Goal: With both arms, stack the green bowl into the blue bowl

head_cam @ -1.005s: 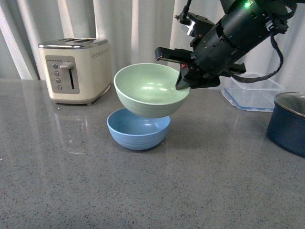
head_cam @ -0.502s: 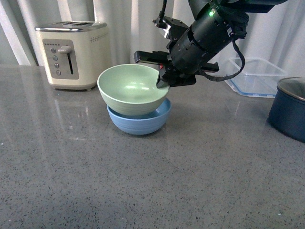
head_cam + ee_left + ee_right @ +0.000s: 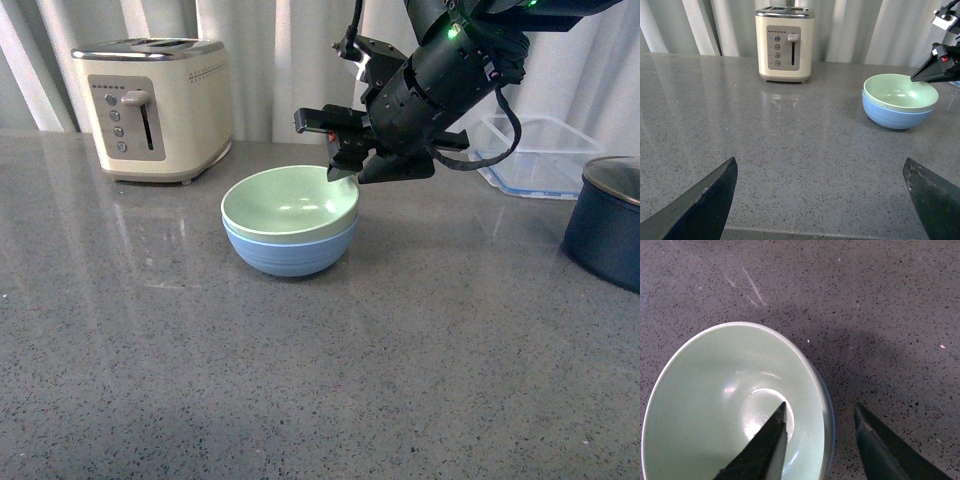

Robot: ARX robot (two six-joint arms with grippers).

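Neatly, green bowl [image 3: 290, 205] nested in blue bowl [image 3: 290, 258]; rim flanked by right fingers [image 3: 757, 452], apart; left fingers [image 3: 705, 200] likewise apart.

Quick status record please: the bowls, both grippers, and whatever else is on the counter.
green bowl: nested upright in the blue bowl, rim just above its rim
blue bowl: on the counter, under the green bowl
right gripper: open, straddling the green bowl's rim, one finger inside, one outside
left gripper: open, empty, over bare counter, apart from the bowls
other: toaster back left; clear container and dark pot at right
stack: looks done
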